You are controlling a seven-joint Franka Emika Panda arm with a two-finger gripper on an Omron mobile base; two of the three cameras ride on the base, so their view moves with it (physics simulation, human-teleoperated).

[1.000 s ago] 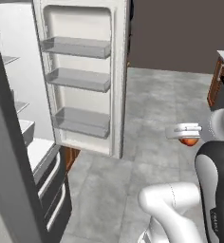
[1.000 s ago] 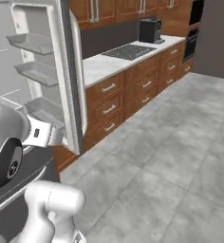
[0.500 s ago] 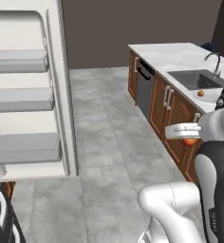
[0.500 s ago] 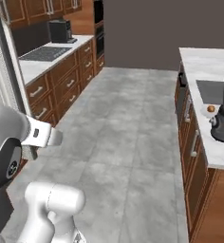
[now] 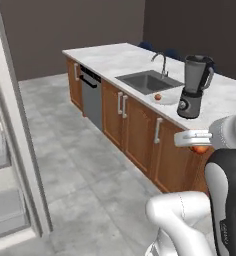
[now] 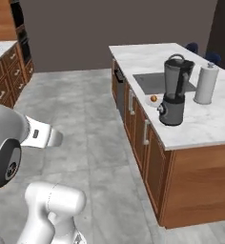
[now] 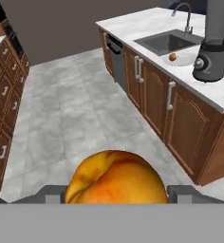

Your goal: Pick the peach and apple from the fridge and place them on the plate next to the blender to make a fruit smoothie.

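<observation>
- Gripping the apple (image 7: 114, 176), the fingers (image 7: 182, 192) are clamped on its two sides, one dark tip showing at each side of the fruit in the hand view.
- Seen close in the hand view, the apple is orange-yellow with a red flush and a crease running down from its top.
- In the left base view the gripper (image 5: 197, 145) is held up at the right, near the robot's body, with the apple (image 5: 200, 149) showing as a reddish spot just under the white hand, over the floor and in front of the island's wooden doors.
- The peach (image 5: 158, 97) lies on the plate (image 5: 169, 100), towards the plate's left edge.
- The plate sits on the pale marble worktop (image 5: 110, 57), between the sink (image 5: 147, 82) and the blender (image 5: 192, 87), just beside the blender's dark base.
- From the right base view the peach (image 6: 154, 98) and plate (image 6: 149, 102) lie just left of the blender (image 6: 174, 90), with a white paper-towel roll (image 6: 205, 83) upright to the blender's right.
- The hand view looks across the grey tiled floor to the plate (image 7: 184, 60), the peach (image 7: 172, 57) and the blender (image 7: 216, 42), all well apart from the held apple.
- The fridge (image 5: 12, 135) stands at the left edge of the left base view, its grey shelves partly showing.
</observation>
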